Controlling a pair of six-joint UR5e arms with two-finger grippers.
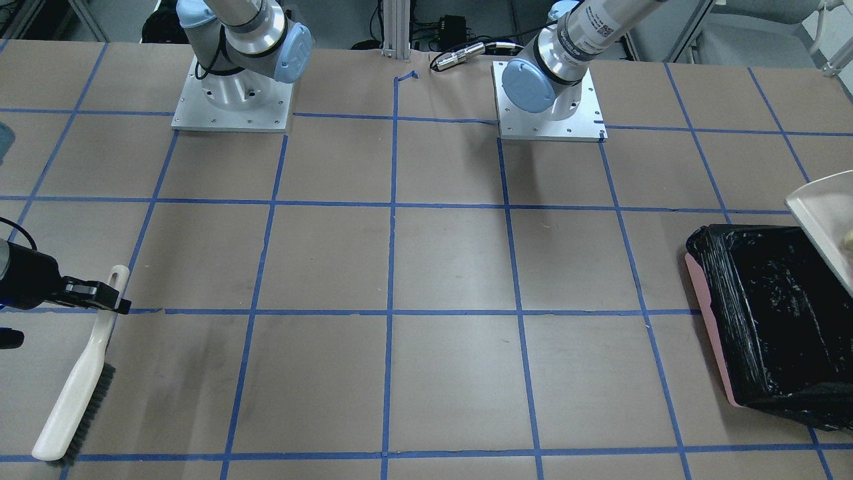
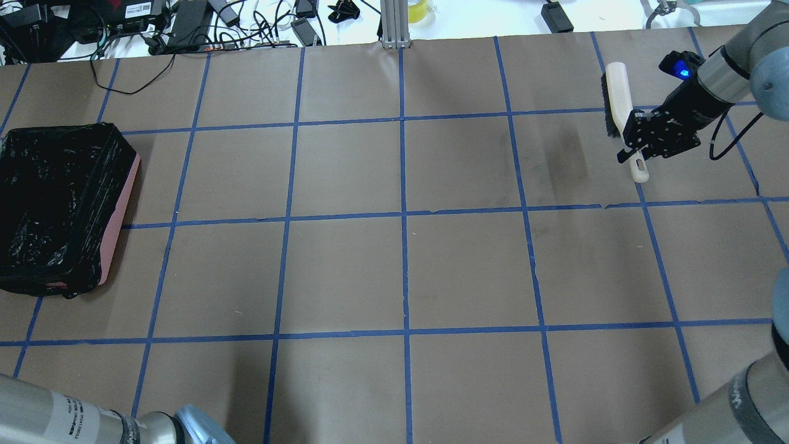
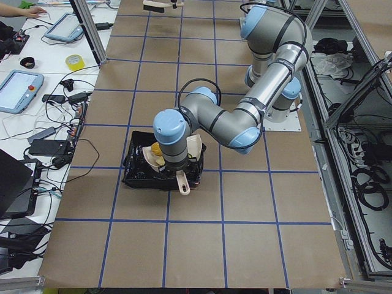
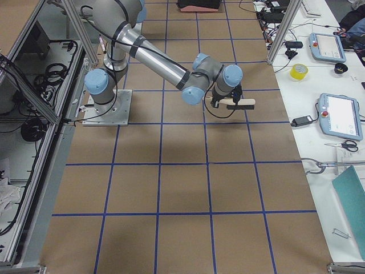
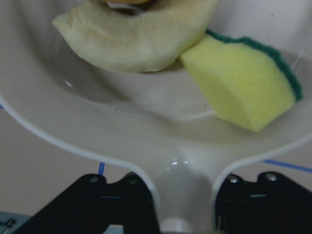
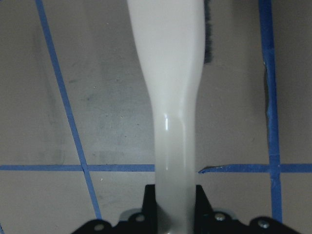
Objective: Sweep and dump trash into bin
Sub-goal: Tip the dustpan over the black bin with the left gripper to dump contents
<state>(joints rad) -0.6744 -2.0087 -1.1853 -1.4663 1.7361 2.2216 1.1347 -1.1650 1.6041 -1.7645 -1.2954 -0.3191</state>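
Note:
My left gripper (image 5: 183,204) is shut on the handle of a cream dustpan (image 5: 146,146). The pan holds the pale crescent slice (image 5: 131,39) and the yellow-green sponge piece (image 5: 243,83). Only an edge of the golden-brown lump (image 5: 131,2) shows there; it also shows in the exterior left view (image 3: 157,149). The dustpan (image 1: 823,220) hangs above the pink bin (image 1: 773,313) with its black bag liner. My right gripper (image 2: 638,139) is shut on the handle of a cream hand brush (image 2: 619,92), far from the bin (image 2: 55,197).
The table is brown paper with a grid of blue tape. The two arm bases (image 1: 233,100) stand at its robot side. Cables and devices (image 2: 185,24) lie beyond the far edge. The brush bristles (image 1: 90,413) hang above the table near its end.

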